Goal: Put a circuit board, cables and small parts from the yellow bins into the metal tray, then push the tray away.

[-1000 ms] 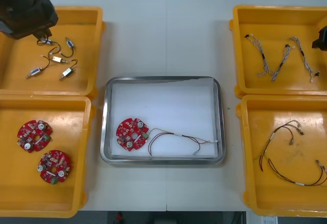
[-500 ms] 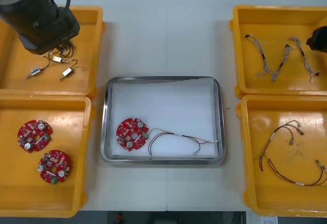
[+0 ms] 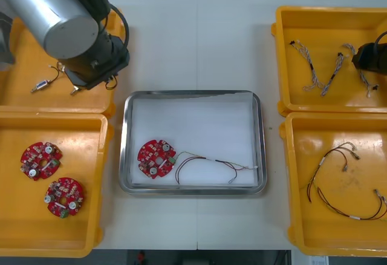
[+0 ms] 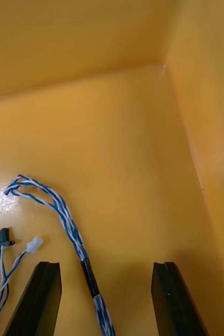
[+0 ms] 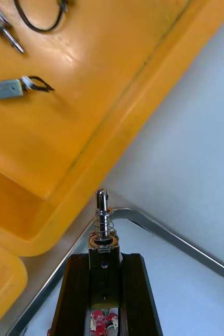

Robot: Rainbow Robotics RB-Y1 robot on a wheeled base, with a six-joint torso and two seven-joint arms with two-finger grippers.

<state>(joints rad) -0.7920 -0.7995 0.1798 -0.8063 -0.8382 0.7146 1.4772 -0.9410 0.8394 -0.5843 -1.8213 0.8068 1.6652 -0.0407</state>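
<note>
Fingers of your left gripper point(image 5: 104, 257) are clamped on a small metal part point(image 5: 103, 226), held over the corner of the tray point(image 3: 193, 94) nearest the far-left bin point(image 5: 91, 115). Your right gripper point(image 4: 106, 268) stands with its fingers apart in the far-right bin point(image 4: 117, 131), and a blue and white cable point(image 4: 64, 215) runs between them. A circuit board point(image 3: 155, 158) and a thin cable point(image 3: 208, 159) lie in the tray.

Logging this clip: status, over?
Left end effector shut on small metal part, over tray corner. Right end effector open astride twisted cable, far right bin. Nothing blocking.
</note>
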